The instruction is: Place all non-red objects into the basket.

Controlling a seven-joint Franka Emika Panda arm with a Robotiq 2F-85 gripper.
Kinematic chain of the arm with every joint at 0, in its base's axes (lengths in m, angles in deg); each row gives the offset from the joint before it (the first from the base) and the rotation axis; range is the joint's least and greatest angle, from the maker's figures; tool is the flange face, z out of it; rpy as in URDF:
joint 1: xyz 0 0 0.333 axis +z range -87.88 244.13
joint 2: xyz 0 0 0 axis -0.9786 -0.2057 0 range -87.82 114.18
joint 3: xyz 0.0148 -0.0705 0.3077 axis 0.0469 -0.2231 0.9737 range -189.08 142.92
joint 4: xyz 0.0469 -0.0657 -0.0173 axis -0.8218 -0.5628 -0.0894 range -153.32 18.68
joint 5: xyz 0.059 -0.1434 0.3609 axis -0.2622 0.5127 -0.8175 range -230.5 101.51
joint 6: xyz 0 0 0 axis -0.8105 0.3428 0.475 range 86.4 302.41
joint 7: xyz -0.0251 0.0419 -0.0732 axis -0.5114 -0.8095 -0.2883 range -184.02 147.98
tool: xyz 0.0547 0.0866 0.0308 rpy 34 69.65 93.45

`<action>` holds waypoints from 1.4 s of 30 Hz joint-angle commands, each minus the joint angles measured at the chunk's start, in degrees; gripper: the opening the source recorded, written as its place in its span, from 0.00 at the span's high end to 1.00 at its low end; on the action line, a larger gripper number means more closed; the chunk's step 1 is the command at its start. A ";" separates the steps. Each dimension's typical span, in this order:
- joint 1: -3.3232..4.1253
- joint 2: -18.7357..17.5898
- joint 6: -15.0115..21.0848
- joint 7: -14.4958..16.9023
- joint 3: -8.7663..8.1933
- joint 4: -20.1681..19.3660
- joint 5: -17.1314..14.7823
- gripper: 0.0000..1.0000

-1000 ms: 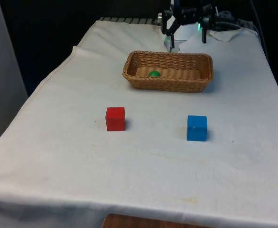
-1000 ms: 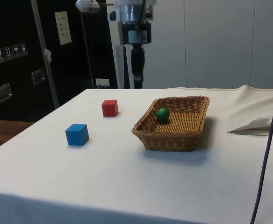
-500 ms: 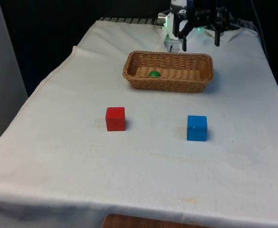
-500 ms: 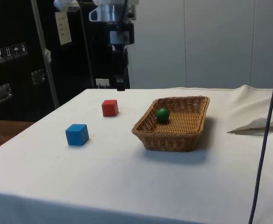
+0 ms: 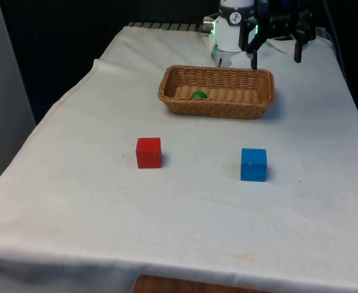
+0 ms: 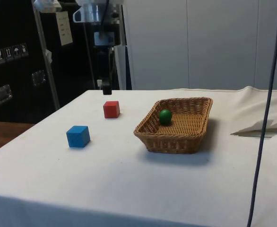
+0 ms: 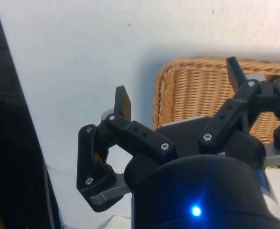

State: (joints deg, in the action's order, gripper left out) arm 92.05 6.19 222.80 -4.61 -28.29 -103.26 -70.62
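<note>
White cloth [image 5: 185,232] covers the table before dark cabinets [image 6: 15,56]; the pincer [image 5: 275,54] hangs spread, empty.

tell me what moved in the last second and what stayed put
The gripper travelled toward the front view's right, from behind the basket's middle to past its end. It carries nothing and its jaws stay open. The green ball in the basket, the red cube and the blue cube have not moved.

We see an evenly, brightly lit table [image 5: 185,207] with soft shadows beside the basket [image 6: 174,142]; the wrist view looks cooler, its near end effector [image 7: 178,98] slightly blurred
</note>
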 commanded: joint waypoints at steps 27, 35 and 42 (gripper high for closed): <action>-0.17 -6.82 0.06 -6.76 0.57 4.93 -1.55 0.00; -0.46 -9.97 -0.11 -7.05 0.52 7.85 -1.83 0.00; -0.46 -13.52 -0.17 -7.05 0.00 11.23 -1.89 0.00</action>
State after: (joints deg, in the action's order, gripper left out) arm 91.65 -7.51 222.74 -11.60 -28.41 -91.86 -72.40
